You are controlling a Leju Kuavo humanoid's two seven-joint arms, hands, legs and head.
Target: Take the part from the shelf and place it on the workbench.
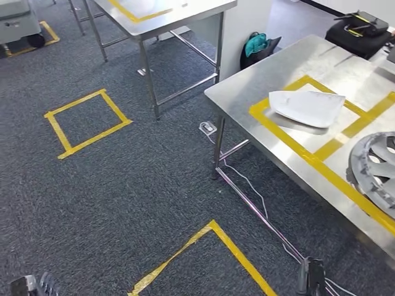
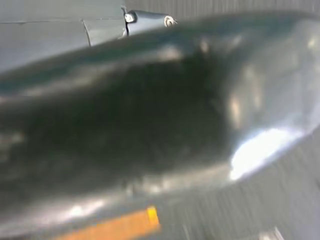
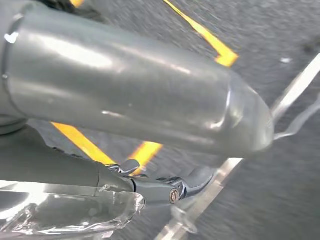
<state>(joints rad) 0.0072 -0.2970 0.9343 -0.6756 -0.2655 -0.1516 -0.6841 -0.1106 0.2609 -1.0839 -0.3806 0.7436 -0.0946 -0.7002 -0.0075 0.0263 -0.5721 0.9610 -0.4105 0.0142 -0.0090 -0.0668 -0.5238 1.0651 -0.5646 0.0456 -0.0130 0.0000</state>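
White part (image 1: pixel 307 108) on workbench (image 1: pixel 261 77): likely light, stiff, slippery; grasp by its rim. Finger state of both hands cannot be told.

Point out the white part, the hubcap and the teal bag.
white part (image 1: pixel 307 108), head view, middle of its curved top face.
hubcap (image 1: pixel 374 169), head view, on its silver spokes beside the picture's edge.
teal bag (image 1: pixel 255 44), head view, on its teal fabric.
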